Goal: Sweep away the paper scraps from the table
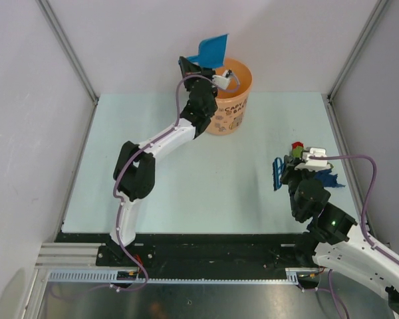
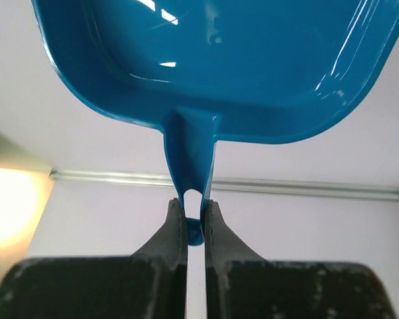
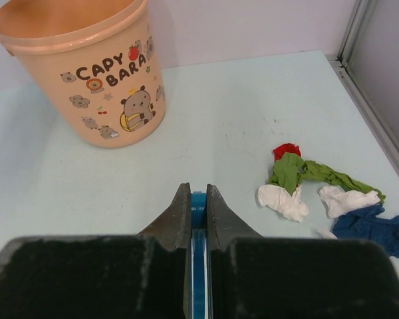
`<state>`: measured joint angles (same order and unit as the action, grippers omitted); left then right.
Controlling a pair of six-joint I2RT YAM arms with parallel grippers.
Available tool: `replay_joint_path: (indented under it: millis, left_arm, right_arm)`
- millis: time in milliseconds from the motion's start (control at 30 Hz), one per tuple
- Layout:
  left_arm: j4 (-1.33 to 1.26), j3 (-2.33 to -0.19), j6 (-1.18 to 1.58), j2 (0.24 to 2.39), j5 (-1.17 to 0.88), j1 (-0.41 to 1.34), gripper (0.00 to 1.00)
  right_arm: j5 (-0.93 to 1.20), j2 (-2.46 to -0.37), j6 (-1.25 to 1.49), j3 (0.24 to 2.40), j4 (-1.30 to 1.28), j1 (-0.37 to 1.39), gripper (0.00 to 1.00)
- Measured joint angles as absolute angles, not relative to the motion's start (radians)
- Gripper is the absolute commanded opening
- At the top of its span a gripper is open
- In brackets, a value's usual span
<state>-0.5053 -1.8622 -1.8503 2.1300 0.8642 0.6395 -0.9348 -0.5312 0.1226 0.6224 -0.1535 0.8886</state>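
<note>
Paper scraps lie in a loose cluster on the right of the table [image 1: 186, 179]: red [image 3: 286, 150], green [image 3: 299, 170], two white [image 3: 282, 201] and blue [image 3: 372, 227]. In the top view the red one [image 1: 296, 145] and the blue one [image 1: 330, 178] show beside my right gripper [image 1: 291, 169]. That gripper [image 3: 198, 199] is shut on the small blue brush [image 1: 278, 174], just left of the scraps. My left gripper [image 2: 195, 212] is shut on the handle of the blue dustpan [image 2: 239, 60], holding it tilted up over the orange bucket [image 1: 231, 100].
The orange "Capybara" bucket [image 3: 86, 73] stands at the back middle of the table, against the wall. Grey walls and metal posts close in the table on three sides. The black rail [image 1: 206, 249] runs along the near edge by the arm bases.
</note>
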Motion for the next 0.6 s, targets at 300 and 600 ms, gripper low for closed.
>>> replay_joint_path:
  millis: [300,600]
  left_arm:
    - [-0.801,-1.856,-1.967,2.127,0.861,0.639,0.0]
    - [-0.049,-1.804,-1.327,1.885,0.786,0.64,0.0]
  right_arm:
    - [-0.941,-0.541,0.057,0.599,-0.119,0.873,0.0]
    - [-0.754,-0.764,-0.151,0.524,0.137,0.502,0.0]
